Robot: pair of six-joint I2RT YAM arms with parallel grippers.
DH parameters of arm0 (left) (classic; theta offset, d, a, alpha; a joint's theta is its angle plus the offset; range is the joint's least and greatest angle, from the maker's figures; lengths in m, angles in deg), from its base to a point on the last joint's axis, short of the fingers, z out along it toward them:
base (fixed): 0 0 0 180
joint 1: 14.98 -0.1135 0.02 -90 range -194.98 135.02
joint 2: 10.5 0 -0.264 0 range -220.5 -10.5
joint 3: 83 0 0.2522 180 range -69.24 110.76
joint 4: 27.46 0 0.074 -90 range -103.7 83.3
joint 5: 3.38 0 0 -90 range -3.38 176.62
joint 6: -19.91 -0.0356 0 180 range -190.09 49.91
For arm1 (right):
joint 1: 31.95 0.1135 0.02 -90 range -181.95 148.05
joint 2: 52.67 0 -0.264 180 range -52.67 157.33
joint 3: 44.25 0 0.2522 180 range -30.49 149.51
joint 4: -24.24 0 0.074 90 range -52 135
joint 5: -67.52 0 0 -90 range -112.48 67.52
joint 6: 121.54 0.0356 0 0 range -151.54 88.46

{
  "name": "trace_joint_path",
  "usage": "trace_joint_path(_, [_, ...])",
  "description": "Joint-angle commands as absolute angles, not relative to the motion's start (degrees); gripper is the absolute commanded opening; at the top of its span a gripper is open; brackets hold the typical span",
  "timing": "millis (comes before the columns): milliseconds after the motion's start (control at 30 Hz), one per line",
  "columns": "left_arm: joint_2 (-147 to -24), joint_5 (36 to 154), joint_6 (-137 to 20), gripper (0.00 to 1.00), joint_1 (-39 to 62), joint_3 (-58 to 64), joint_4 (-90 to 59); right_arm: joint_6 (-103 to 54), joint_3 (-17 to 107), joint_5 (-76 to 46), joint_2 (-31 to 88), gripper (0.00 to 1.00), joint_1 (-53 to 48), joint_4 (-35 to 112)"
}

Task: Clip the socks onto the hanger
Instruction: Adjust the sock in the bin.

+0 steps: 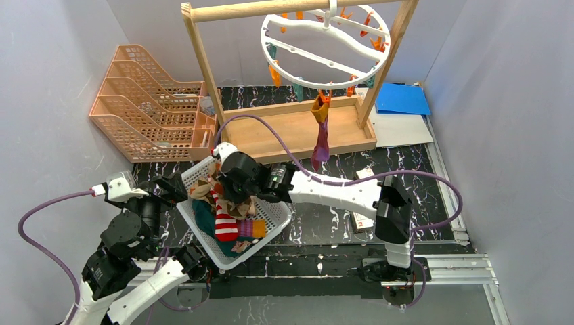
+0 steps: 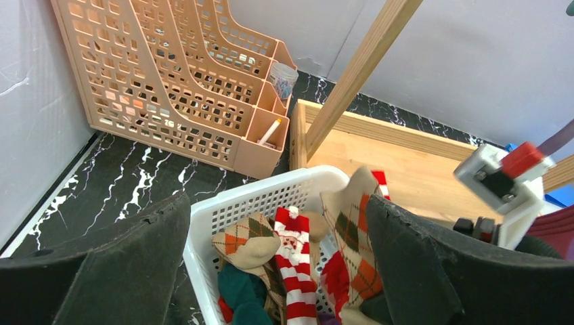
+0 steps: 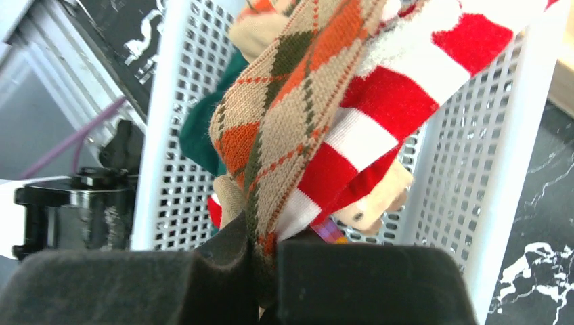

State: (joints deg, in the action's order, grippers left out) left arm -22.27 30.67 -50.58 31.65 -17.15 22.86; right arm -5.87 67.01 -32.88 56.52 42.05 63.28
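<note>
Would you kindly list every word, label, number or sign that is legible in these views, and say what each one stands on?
None: no text can be read in any view.
The pale box may carry print, but it is too small to tell.
The socks bear only stripes and argyle patterns, no lettering.

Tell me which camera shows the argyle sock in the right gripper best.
Right wrist: the argyle sock fills the frame, pinched in the right gripper. Left wrist shows it standing up out of the basket, the grip unclear. Top view: the gripper itself mostly covers it.
</note>
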Motion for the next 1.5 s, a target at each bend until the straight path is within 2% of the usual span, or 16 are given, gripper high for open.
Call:
trace_joint_path(0, [-23.1,30.1,-49.3,0.98,31.8,-16.7,23.1,-8.6,70.3,-31.1,55.5,0.01,42.4,61.3])
trace_joint_path(200, [-23.0,29.9,-49.4,0.98,31.8,-16.6,23.2,-8.1,70.5,-23.4,57.7,0.01,42.4,53.3])
trace_joint_path(467, [-22.5,29.4,-49.5,0.98,31.8,-17.2,23.2,-7.8,76.1,-19.9,67.2,0.01,41.1,51.0])
trace_joint_path(500, [-22.4,29.3,-49.5,0.98,31.8,-17.1,23.2,-7.5,76.6,-20.4,67.9,0.04,40.8,51.2])
trace_joint_path(533, [-22.3,29.2,-49.6,0.98,31.8,-17.1,23.2,-7.4,76.7,-20.1,68.5,0.17,40.4,51.1])
trace_joint_path(567, [-22.3,29.2,-49.5,0.98,31.8,-17.1,23.2,-7.1,76.8,-20.0,68.7,0.37,40.2,51.1])
trace_joint_path(600, [-22.3,29.3,-49.6,0.98,31.8,-17.2,23.1,-7.0,76.7,-20.3,68.8,0.54,40.0,51.1])
trace_joint_path(633, [-22.4,29.3,-49.6,0.98,31.8,-17.3,23.2,-6.9,76.8,-21.0,68.6,0.64,40.0,51.4])
trace_joint_path(767, [-23.0,29.5,-49.4,0.98,31.8,-17.8,23.0,-6.9,75.4,-26.1,64.7,0.86,40.0,52.7])
trace_joint_path(833, [-23.2,29.7,-49.4,0.98,31.8,-18.4,22.5,-6.9,72.5,-28.5,61.2,0.90,40.0,53.4])
trace_joint_path(1033, [-23.6,30.6,-49.6,0.99,31.8,-20.2,20.6,-6.8,60.6,-33.7,49.4,0.91,40.0,54.1])
trace_joint_path(1133, [-23.9,31.1,-49.5,0.98,31.8,-20.6,20.2,-7.1,54.0,-33.2,45.3,0.89,40.0,53.4])
trace_joint_path(1233, [-24.2,31.4,-49.3,0.98,31.8,-21.0,19.8,-8.0,48.8,-30.1,43.5,0.76,40.0,52.2])
trace_joint_path(1267, [-24.3,31.5,-49.1,0.98,31.8,-21.1,19.7,-8.3,47.5,-28.6,43.5,0.65,40.1,51.9])
trace_joint_path(1367, [-24.8,32.0,-48.5,0.98,31.8,-21.3,19.6,-9.0,44.0,-26.7,44.9,0.45,40.2,49.5])
trace_joint_path(1467, [-25.2,32.4,-47.7,0.98,31.8,-21.4,19.7,-10.0,44.1,-26.2,48.0,0.32,40.3,48.4])
